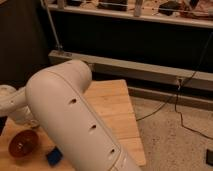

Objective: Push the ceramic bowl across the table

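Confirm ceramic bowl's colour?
Orange-red, camera view: ceramic bowl on table; hand hidden behind arm.

Behind the scene stands a dark wall, topped by a pale shelf rail crowded with tangled cables and clutter. Low along its foot runs a long grey ledge, from which a thin metal pole slants up at the far left. To the right lies a speckled floor in dim, warm light, crossed by black cables and holding a small dark object at the near right edge, while the gripper sits low at the near left, mostly hidden.
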`<act>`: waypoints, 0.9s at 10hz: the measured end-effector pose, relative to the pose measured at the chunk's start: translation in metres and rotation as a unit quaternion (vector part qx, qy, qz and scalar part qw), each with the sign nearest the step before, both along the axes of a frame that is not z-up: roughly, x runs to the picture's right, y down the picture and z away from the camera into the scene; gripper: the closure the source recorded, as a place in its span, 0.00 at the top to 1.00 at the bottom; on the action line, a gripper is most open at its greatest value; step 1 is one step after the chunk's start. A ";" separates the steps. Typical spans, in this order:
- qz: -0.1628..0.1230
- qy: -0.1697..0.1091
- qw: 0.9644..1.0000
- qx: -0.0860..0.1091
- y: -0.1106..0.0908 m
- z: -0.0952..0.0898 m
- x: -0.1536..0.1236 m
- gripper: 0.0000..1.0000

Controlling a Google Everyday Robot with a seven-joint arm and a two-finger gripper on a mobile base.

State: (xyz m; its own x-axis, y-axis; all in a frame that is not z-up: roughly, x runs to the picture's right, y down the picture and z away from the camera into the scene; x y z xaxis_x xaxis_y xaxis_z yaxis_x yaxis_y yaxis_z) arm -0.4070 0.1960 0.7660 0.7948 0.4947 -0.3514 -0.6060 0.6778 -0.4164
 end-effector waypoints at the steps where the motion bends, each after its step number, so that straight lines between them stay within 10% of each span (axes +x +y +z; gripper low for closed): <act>1: -0.001 -0.010 1.000 -0.016 0.014 -0.004 -0.006 0.00; 4: 0.000 -0.065 0.994 -0.090 0.060 -0.013 -0.026 0.00; 7: -0.001 -0.141 0.978 -0.153 0.083 -0.029 -0.050 0.00; 9: -0.019 -0.165 0.973 -0.160 0.086 -0.046 -0.062 0.00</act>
State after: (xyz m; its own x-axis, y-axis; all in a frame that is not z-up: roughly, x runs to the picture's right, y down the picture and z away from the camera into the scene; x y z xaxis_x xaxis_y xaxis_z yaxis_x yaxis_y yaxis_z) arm -0.4686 0.2820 0.7199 0.9059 0.3707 -0.2048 -0.3806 0.5008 -0.7774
